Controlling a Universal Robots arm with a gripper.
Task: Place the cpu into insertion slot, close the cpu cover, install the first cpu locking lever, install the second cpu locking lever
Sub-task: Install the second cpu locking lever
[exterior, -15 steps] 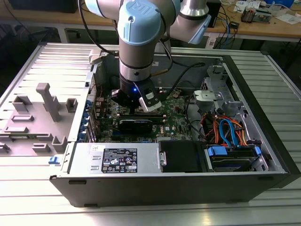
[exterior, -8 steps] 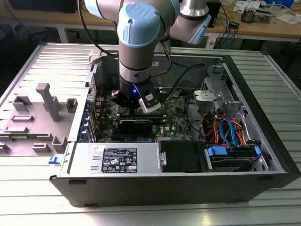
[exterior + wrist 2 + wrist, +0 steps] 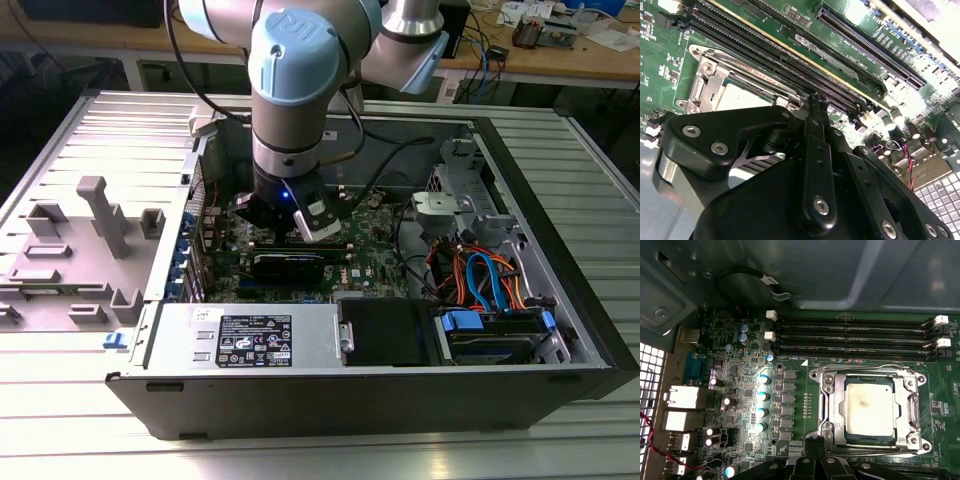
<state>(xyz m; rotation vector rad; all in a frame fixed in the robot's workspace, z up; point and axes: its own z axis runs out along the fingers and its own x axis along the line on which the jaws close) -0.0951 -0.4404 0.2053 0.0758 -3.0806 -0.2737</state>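
The cpu lies flat in the insertion slot, its dull silver top showing through the window of the cpu cover. The cover is down over it. A thin wire lever runs along the socket edge beside the memory slots. My gripper is low over the green board, its black fingertips close together at one corner of the socket. In the second wrist view the gripper reaches toward the same socket and cpu. In the exterior view the gripper hangs inside the open computer case.
Several long black memory slots run right beside the socket. Blue-topped capacitors and rear ports stand on the socket's other side. The power supply, a drive cage and orange-blue cables crowd the case.
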